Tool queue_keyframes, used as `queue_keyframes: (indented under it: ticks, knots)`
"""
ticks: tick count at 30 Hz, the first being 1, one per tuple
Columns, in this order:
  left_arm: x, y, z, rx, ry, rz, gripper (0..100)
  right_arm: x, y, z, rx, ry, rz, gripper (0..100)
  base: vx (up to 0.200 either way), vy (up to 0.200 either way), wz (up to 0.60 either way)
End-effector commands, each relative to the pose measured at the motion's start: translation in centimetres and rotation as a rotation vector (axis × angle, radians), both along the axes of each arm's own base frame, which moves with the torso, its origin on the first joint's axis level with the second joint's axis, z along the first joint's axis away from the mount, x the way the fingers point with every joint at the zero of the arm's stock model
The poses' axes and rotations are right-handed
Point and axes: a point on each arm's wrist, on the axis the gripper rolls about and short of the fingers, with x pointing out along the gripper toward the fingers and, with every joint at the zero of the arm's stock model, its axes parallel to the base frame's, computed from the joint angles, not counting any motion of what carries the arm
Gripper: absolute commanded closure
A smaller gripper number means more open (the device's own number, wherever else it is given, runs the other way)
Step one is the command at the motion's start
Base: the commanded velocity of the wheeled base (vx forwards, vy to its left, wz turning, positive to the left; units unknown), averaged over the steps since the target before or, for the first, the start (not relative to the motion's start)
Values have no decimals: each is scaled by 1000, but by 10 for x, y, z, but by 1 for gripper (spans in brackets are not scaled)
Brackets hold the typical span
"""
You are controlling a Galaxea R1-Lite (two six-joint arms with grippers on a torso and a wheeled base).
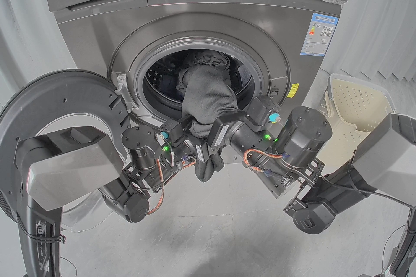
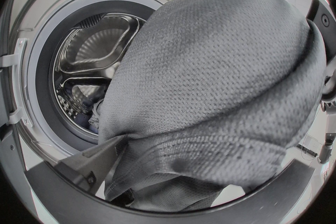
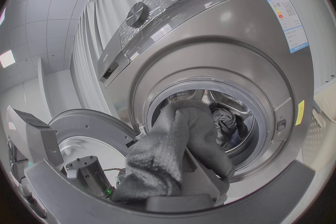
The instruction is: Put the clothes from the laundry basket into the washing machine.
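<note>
Half inside the washing machine, grey garment wraps right fingers.

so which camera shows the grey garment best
Head view: the grey garment shows nearly whole, draped out of the drum and hanging below its rim. Left wrist view gives a close-up of its weave; right wrist view, a bunched part at the drum mouth.

The grey floor bears the washing machine and laundry basket.
</note>
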Motion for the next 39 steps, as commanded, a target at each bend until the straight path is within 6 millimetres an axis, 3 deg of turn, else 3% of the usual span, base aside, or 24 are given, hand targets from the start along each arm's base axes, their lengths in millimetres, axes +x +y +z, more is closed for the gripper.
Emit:
queue_keyframes:
  ticks: [1,13,17,20,27,34,35,39]
  knots:
    - [1,0,-5,6,10,6,100,-1,1,1,2,-1,2,100,0,0,0]
    - [5,8,7,-20,-13,34,100,3,-13,3,8,9,-27,100,0,0,0]
    - [1,17,29,-51,-51,57,100,10,-26,-1,8,33,-70,100,0,0,0]
    - [-9,23,51,-97,-74,71,100,14,-38,-12,-6,70,-100,100,0,0,0]
    - [-35,32,79,-163,-73,45,100,2,-40,-39,-73,151,-77,100,0,0,0]
    - [-60,36,81,-158,-36,16,100,-8,-28,-38,-58,118,-10,100,0,0,0]
    - [-61,36,80,-154,-31,15,100,-12,-27,-35,-55,107,11,0,0,0,0]
    - [-68,39,83,-152,-30,14,100,-34,-34,-23,-67,90,80,0,0,0,0]
